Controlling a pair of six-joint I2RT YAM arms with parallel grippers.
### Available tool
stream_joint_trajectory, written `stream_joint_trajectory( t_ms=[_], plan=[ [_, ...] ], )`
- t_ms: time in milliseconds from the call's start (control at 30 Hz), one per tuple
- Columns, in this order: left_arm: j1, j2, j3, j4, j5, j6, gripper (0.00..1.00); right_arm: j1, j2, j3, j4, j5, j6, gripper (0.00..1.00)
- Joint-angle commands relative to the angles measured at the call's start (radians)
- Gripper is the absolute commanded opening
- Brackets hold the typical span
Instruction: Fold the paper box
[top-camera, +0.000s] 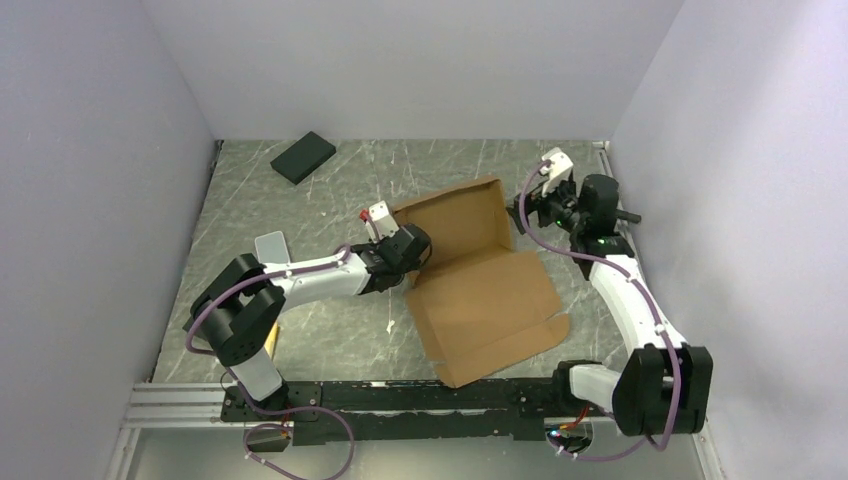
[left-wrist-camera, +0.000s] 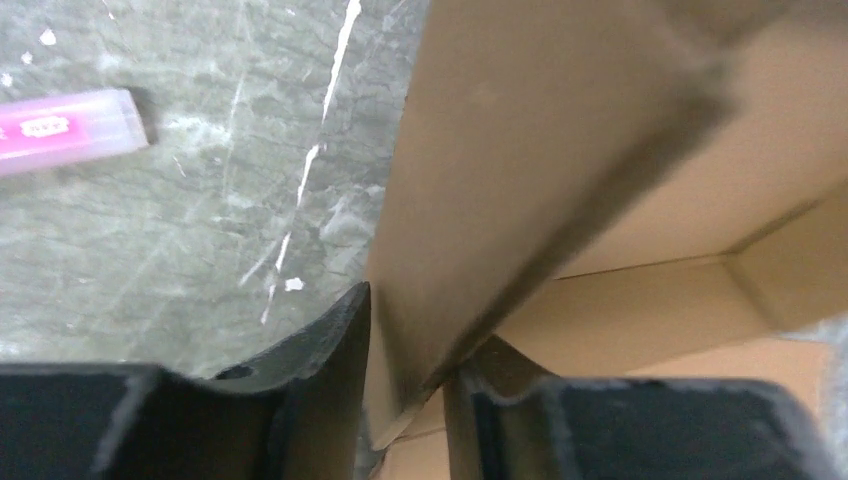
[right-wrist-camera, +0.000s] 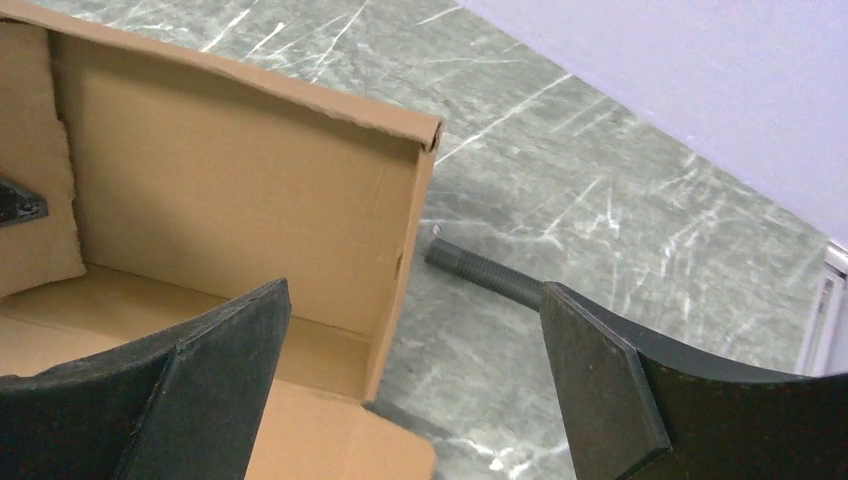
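The white-and-black left arm (top-camera: 300, 283) reaches to frame centre, its black left gripper (left-wrist-camera: 405, 340) slightly parted, while the right arm (top-camera: 625, 290) stretches up the right side, its black right gripper (right-wrist-camera: 415, 300) spread wide.

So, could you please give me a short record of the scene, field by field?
paper box: mid-table, partly folded; far walls upright, near panel lying flat
left pincer: astride the box's left wall; whether it grips is unclear
right pincer: open, empty, at the box's far right corner
black pad: far left corner of the table, apart from the box
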Motion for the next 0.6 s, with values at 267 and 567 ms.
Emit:
stream_joint_trajectory(
  t_ms=[267,567],
  plan=[
    [0.017,-0.103,0.007,-0.099,0.068,-0.060,0.75,-0.128,-0.110,0.000,-0.089,-0.232,0.017,1.00],
    [0.087,-0.213,-0.016,-0.089,0.057,0.204,0.86,-0.161,-0.149,-0.029,-0.083,-0.338,0.010,1.00]
  ],
)
